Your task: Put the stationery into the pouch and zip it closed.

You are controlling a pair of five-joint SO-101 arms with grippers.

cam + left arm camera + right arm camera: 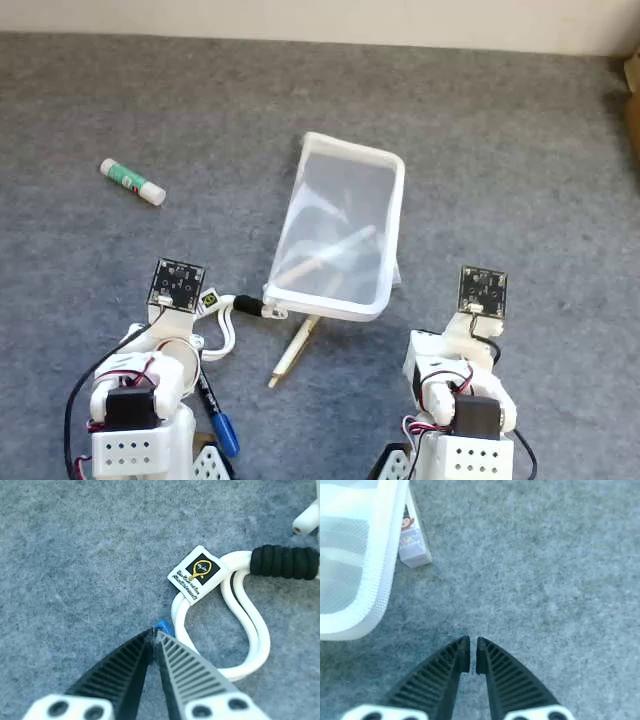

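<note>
Left wrist view: left claw point(153, 634) clenched, zipper cord point(260, 630) just beside; right claw point(473, 645) clenched, pouch point(380, 585) near.

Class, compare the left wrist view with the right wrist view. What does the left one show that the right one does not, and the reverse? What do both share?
Left wrist view, not the right: a white cord loop carrying a small label, a black ribbed pull, and a blue tip just beyond the left hand.
Right wrist view, not the left: the pouch's mesh wall and a small boxed item at its edge, ahead of the right hand.
Both: the grey felt cover and a black hand with fingers nearly together.
</note>
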